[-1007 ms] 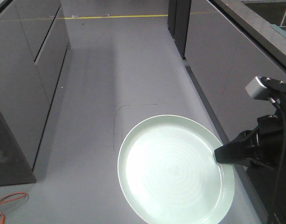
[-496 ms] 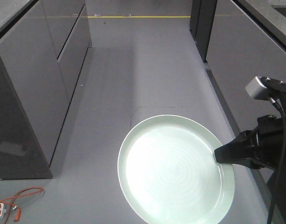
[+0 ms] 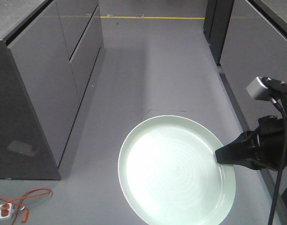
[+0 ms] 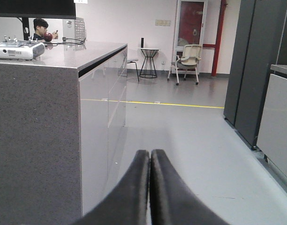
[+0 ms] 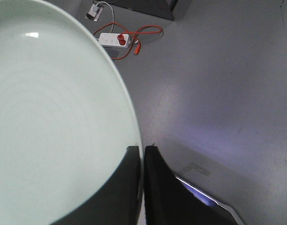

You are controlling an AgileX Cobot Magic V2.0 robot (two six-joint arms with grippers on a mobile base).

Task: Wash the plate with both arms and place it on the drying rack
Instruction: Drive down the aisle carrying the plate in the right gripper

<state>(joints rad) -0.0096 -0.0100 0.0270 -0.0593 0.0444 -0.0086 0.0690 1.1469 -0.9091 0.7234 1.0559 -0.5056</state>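
Over floor — right claw pinches plate.

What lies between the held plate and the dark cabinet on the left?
Bare grey floor only, between the plate and the cabinet; the front-facing view shows it.

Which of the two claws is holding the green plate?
The right gripper, pinching the plate by its rim; the left gripper is shut on nothing.

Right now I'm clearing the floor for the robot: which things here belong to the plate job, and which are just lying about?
Job: plate, right gripper shut on its rim, left gripper shut and empty.
Lying about: white power strip, orange cable, chair by the far wall.
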